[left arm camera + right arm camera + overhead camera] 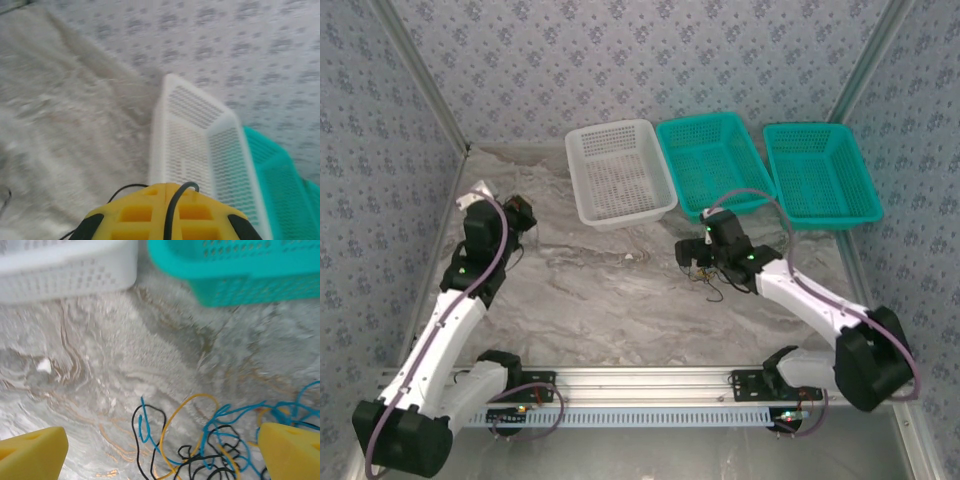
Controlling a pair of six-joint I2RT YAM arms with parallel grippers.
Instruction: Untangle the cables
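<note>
Cables [207,440], black, yellow and blue, lie in a loose tangle on the marble table [100,365], near the front of a teal basket [240,270]. The right gripper [161,440] hangs just over them, its fingers spread wide with nothing held. The left gripper [165,192] is well apart at the table's left side, fingers pressed together, facing a white basket [200,130].

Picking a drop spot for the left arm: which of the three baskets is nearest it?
The white basket, at the row's left end; the middle teal basket and the right teal basket lie beyond it.
</note>
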